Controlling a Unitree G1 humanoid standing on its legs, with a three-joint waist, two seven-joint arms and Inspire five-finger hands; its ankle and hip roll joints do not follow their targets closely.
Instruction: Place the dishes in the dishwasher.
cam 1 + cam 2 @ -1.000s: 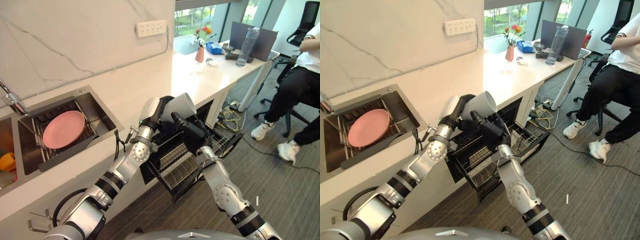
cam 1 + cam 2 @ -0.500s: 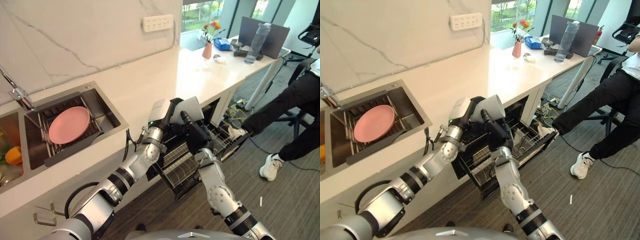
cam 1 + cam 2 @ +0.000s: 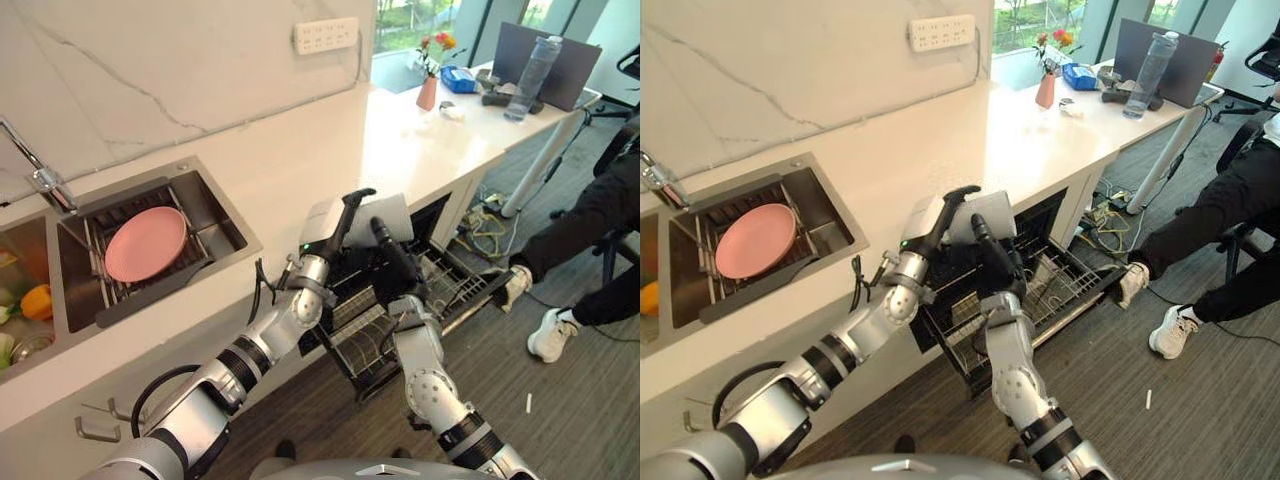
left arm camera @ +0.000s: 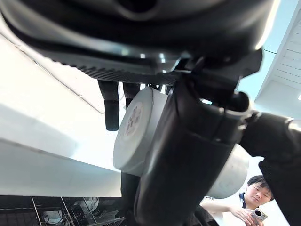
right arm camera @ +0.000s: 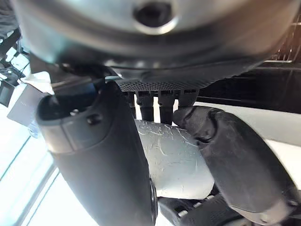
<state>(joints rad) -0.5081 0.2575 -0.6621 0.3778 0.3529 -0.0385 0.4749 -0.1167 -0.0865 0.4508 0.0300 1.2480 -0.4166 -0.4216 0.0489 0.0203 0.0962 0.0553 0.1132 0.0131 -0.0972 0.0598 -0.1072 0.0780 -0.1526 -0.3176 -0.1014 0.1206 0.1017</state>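
A white cup [image 3: 388, 214] hangs on its side over the pulled-out dishwasher rack [image 3: 455, 285], in front of the counter edge. My left hand [image 3: 333, 222] comes in from the left and is opening to let go of it, one finger arching over the top. My right hand [image 3: 396, 262] reaches up from below and grips the same cup. In the left wrist view the cup [image 4: 135, 128] sits between the thumb [image 4: 181, 165] and the fingers [image 4: 111, 109]. In the right wrist view the cup [image 5: 170, 162] lies between thumb and fingers too. A pink plate [image 3: 146, 243] rests on the sink's wire rack.
The white counter [image 3: 300, 150] runs along the marble wall, with a faucet [image 3: 38, 178] and an orange item [image 3: 36, 301] at the left sink. A vase of flowers [image 3: 429, 90] and a bottle [image 3: 531, 77] stand far right. A seated person's legs [image 3: 600, 215] are at the right.
The camera has shifted, so the whole scene sits differently. Both hands stay together at the cup, which has tipped further onto its side and come lower toward the rack.
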